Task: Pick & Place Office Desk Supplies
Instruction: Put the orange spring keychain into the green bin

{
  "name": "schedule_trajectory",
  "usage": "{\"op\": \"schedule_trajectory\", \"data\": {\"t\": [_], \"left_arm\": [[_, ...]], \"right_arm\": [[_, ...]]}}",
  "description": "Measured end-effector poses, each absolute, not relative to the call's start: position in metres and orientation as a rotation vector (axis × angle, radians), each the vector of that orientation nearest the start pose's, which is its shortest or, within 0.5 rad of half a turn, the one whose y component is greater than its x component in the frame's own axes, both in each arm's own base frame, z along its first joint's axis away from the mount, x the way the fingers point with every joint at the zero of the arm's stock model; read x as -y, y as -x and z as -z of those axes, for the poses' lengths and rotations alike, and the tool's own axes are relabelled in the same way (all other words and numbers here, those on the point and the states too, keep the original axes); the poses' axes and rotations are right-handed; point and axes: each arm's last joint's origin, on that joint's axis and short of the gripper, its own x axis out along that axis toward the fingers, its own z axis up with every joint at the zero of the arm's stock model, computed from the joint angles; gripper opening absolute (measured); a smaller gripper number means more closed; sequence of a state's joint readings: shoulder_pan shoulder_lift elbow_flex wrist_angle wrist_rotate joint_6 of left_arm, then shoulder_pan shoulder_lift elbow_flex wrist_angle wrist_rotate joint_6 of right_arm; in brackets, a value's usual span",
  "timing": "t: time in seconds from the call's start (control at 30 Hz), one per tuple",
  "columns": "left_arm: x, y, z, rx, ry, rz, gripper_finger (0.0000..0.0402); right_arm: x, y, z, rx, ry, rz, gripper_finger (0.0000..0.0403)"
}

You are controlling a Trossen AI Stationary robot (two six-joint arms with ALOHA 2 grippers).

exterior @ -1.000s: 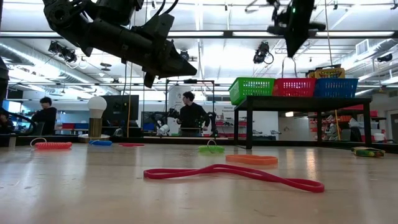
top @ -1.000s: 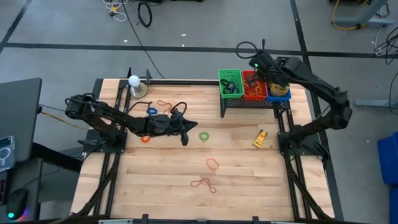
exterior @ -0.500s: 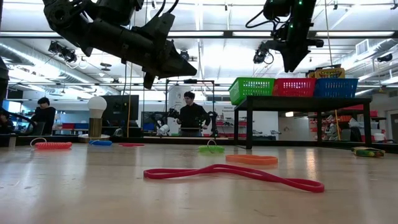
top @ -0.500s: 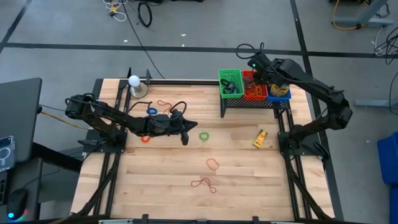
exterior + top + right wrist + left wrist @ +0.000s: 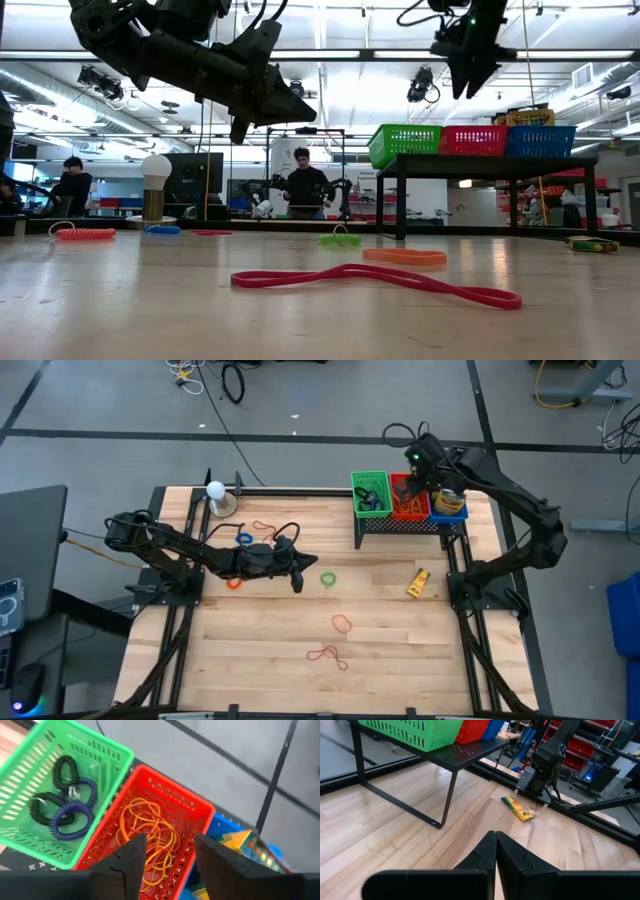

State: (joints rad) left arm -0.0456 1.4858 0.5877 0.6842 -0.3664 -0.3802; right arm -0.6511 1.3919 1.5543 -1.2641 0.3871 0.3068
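Three small plastic mesh baskets stand side by side on a black perforated metal stand (image 5: pixel 400 523) at the table's two-o'clock corner. The green basket (image 5: pixel 35 775) holds coiled cords, black and dark blue (image 5: pixel 70 812). The red basket (image 5: pixel 165 820) beside it holds a loose tangle of orange and yellow rubber bands (image 5: pixel 150 840). The blue basket (image 5: pixel 450 508) holds a yellow crayon box (image 5: pixel 245 845), partly hidden.

The right gripper (image 5: pixel 167 857) hangs above the red basket, its two dark fingers (image 5: pixel 127 860) clearly apart with nothing between them, touching neither bands nor basket rim.

The left gripper (image 5: pixel 495 851) hovers over the middle of the wooden table (image 5: pixel 250 660), fingers pressed together and empty, pointing toward three o'clock.

On the table, a green ring (image 5: pixel 328 579) lies just at three o'clock of the left gripper. An orange loop (image 5: pixel 342 623) lies toward five o'clock from it, and a long red band (image 5: pixel 380 277) lies beyond that, near the six-o'clock edge. A blue ring (image 5: pixel 244 539) and a thin red loop (image 5: pixel 264 526) sit toward eleven o'clock, with a red-orange ring (image 5: pixel 234 583) under the left arm. A small yellow-green packet (image 5: pixel 517 808) lies at three o'clock, in front of the stand. A white ball on a round metal base (image 5: pixel 216 495) stands at the eleven-o'clock corner.
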Motion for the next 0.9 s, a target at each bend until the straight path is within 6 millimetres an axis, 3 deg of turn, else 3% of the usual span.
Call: {"op": "schedule_trajectory", "data": {"t": [0.13,0.43,0.57,0.9], "left_arm": [[0.003,-0.29,-0.192,-0.144,0.345,-0.356,0.0011],[0.003,-0.29,-0.192,-0.142,0.358,-0.358,0.0011],[0.003,-0.29,-0.192,-0.145,0.343,-0.357,0.001],[0.003,-0.29,-0.192,-0.159,0.296,-0.326,0.001]], "right_arm": [[0.152,-0.193,-0.387,-0.967,-0.323,1.035,0.0145],[0.117,-0.207,-0.409,-0.763,-0.249,0.857,0.0009],[0.098,-0.214,-0.414,-0.681,-0.217,0.778,0.0016],[0.052,-0.238,-0.393,-0.587,-0.181,0.58,0.0007]]}}
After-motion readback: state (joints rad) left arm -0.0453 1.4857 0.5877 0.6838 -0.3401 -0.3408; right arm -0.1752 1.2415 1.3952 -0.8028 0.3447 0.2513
